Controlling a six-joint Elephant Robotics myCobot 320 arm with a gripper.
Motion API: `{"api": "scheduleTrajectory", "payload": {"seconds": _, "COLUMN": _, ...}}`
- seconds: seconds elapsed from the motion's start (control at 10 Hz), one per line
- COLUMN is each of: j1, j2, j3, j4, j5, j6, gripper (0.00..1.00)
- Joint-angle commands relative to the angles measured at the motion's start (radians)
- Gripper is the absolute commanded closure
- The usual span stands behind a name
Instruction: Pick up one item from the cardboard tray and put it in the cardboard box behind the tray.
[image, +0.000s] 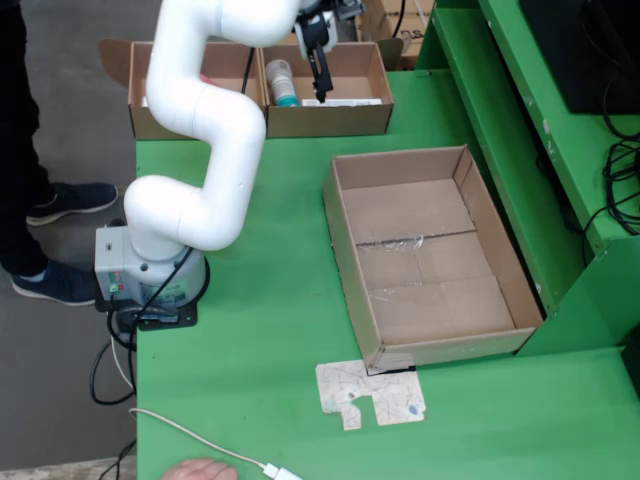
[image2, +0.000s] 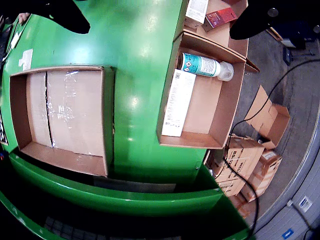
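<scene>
The white robot arm (image: 205, 120) reaches up from its base on the green table (image: 270, 330) to the cardboard box (image: 325, 118) at the far edge. Its gripper (image: 320, 75) hangs over that box. In the fixed view the dark fingers (image: 321, 70) point down, close together. In the gripper view, two dark finger shapes show at the top corners, far apart, with nothing between them. So the gripper looks open and holds nothing, but I cannot be fully sure how wide.

Inside the box lies a spray bottle (image2: 205, 65) with a teal label and a white cap, on its side against the box's end wall. Beside it lies a long flat white package (image2: 178, 102) with small print. The two are close, maybe just touching at one end.

The next box (image2: 217, 25) holds a red packet (image2: 220, 17) and a white one (image2: 197, 9).

The big cardboard tray (image: 350, 250) in the middle of the table has clear tape (image: 400, 243) across its floor.

A paper scrap (image: 370, 393) lies in front of the tray.
</scene>
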Motion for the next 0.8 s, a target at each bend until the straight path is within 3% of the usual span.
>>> {"api": "scheduleTrajectory", "payload": {"seconds": 0.0, "j1": -0.121, "j2": 0.038, "j3": 0.021, "j4": -0.033, "j5": 0.058, "j6": -0.076, "gripper": 0.00}}
{"api": "scheduleTrajectory", "payload": {"seconds": 0.2, "j1": -0.172, "j2": 0.041, "j3": 0.021, "j4": -0.041, "j5": 0.099, "j6": -0.122, "gripper": 0.00}}
{"api": "scheduleTrajectory", "payload": {"seconds": 0.7, "j1": -0.172, "j2": 0.041, "j3": 0.021, "j4": -0.041, "j5": 0.099, "j6": -0.122, "gripper": 0.00}}
